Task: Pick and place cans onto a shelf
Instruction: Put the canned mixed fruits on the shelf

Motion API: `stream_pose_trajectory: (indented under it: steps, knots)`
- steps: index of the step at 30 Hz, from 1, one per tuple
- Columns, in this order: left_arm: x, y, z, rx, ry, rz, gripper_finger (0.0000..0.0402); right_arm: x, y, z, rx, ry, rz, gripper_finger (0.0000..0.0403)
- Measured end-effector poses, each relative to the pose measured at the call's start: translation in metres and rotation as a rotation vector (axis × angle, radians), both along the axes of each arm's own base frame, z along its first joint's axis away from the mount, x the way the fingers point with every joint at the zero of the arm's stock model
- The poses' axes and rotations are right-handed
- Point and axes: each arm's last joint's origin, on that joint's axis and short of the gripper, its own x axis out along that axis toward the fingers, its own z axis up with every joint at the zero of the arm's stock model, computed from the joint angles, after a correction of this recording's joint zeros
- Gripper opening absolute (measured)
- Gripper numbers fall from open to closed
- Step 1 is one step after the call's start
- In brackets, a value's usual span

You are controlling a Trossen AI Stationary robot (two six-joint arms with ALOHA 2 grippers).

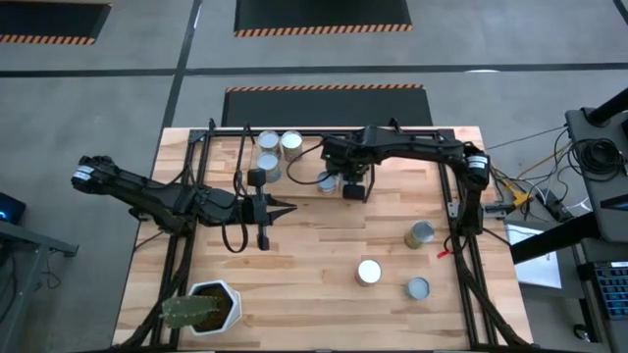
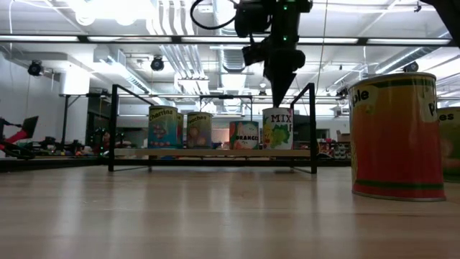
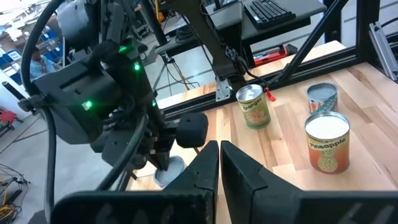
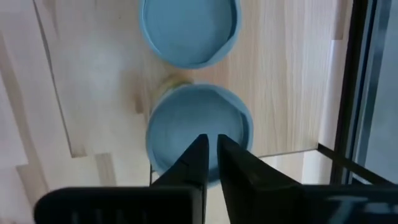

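Several cans stand upright on the shelf (image 2: pixel 215 152) at the table's far side, among them a "MIX" can (image 2: pixel 277 129) and an orange one (image 2: pixel 244 135). My right gripper (image 2: pixel 279 99) hangs shut, pointing down, just above the MIX can's round top (image 4: pixel 186 121), with a small gap between them. In the high view the right gripper (image 1: pixel 353 186) hides that can, and another can (image 1: pixel 327 181) stands beside it. Three more cans (image 1: pixel 420 233), (image 1: pixel 369 272), (image 1: pixel 418 287) stand on the table's right part. My left gripper (image 1: pixel 285 208) waits shut, nearly level, above the table's middle.
A white hexagonal plant pot (image 1: pixel 211 306) stands at the near left corner. The shelf's black rod legs (image 2: pixel 313 129) rise at its ends. A pineapple can (image 2: pixel 395 137) stands close to the low camera. Bare tabletop lies in the middle.
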Motion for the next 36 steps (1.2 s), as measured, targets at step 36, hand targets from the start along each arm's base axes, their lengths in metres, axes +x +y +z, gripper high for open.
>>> stream_pose_trajectory:
  steps: [36]
  knots:
    - [0.0, 0.0, 0.0, 0.0, 0.001, 0.0, 0.0, 0.003, -0.002, -0.023, 0.01, 0.038, -0.061, 0.0009]
